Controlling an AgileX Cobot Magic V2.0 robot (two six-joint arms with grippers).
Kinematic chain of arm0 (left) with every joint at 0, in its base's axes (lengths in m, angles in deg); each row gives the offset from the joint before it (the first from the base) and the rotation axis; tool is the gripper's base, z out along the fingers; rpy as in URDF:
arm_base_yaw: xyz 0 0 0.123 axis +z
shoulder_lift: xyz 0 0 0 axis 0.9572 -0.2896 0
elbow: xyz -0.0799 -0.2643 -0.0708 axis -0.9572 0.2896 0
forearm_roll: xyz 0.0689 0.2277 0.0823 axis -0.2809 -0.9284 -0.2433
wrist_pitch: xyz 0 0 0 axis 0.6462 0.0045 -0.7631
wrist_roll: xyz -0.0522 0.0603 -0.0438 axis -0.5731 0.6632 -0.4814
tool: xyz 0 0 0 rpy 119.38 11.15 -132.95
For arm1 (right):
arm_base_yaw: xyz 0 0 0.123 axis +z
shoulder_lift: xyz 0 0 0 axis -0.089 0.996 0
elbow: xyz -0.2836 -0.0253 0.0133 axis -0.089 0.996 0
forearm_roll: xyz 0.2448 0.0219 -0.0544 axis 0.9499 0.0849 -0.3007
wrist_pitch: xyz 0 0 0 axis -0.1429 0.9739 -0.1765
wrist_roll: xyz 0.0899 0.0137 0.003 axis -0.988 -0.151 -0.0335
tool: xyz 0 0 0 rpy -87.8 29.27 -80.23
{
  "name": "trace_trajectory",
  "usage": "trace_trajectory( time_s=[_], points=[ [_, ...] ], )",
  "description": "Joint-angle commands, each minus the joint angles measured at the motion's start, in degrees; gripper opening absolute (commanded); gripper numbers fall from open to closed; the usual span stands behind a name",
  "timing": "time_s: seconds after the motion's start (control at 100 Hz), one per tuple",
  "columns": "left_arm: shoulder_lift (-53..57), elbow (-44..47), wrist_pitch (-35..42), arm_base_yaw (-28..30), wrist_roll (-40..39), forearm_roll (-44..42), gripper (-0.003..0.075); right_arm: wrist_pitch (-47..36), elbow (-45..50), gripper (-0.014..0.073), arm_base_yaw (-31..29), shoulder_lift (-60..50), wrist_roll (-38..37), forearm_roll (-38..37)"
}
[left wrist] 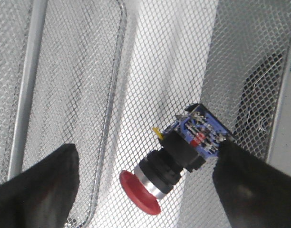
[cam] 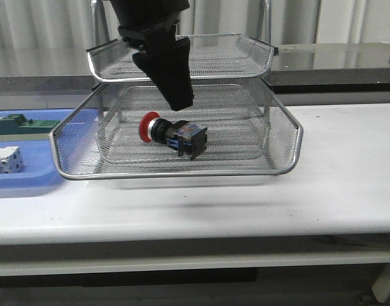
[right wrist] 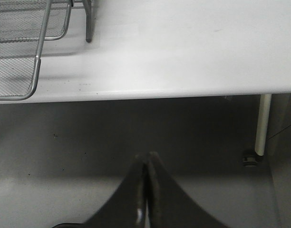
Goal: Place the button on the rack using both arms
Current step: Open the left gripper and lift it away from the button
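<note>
The button [cam: 173, 135], with its glossy red mushroom head, black collar and blue-black block body, lies on its side on the silver wire mesh of the rack [cam: 80, 172], in the pulled-out tray. The left gripper [left wrist: 145, 190] hangs just above it, its matte black fingers spread wide and touching nothing. The right gripper [right wrist: 146, 190] is pressed closed and empty, off the table's [right wrist: 183, 47] near edge.

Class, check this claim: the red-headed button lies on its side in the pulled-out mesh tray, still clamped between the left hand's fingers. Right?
Not quite. The button does lie on its side in the rack's pulled-out tray, but the left hand is open, its fingers clear of the button on either side. The left wrist view shows it.
</note>
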Motion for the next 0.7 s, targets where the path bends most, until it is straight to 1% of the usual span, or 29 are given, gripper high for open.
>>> trace_trajectory(
  time_s=[0.0, 0.09, 0.22, 0.42, 0.59, 0.69],
  points=[
    [2.93, -2.88, -1.81, -0.43, -0.68, 1.04, 0.0557, -3.45, -2.06, -0.0067, -0.26, 0.20, 0.12, -0.77],
    [2.93, -4.14, -4.73, -0.43, -0.83, 1.04, 0.0557, -3.45, -2.06, -0.0067, -0.26, 0.20, 0.12, -0.77],
    [4.10, -5.14, -4.74, -0.21, -2.35, 1.04, 0.0557, -3.45, -2.06, -0.0067, -0.26, 0.20, 0.12, -0.77],
    [8.74, -5.16, -4.74, 0.56, -7.31, 0.87, 0.0555, -3.45, -2.06, -0.0067, -0.26, 0.20, 0.12, -0.77],
    [13.59, -5.16, -4.74, 4.01, -13.04, 0.60, 0.0555, -3.45, -2.06, -0.0067, -0.26, 0.20, 0.12, -0.77],
    [16.64, -5.04, -4.74, 7.46, -16.44, 0.60, 0.0554, -3.45, -2.06, -0.0067, -0.26, 0.20, 0.12, -0.77]
  ],
)
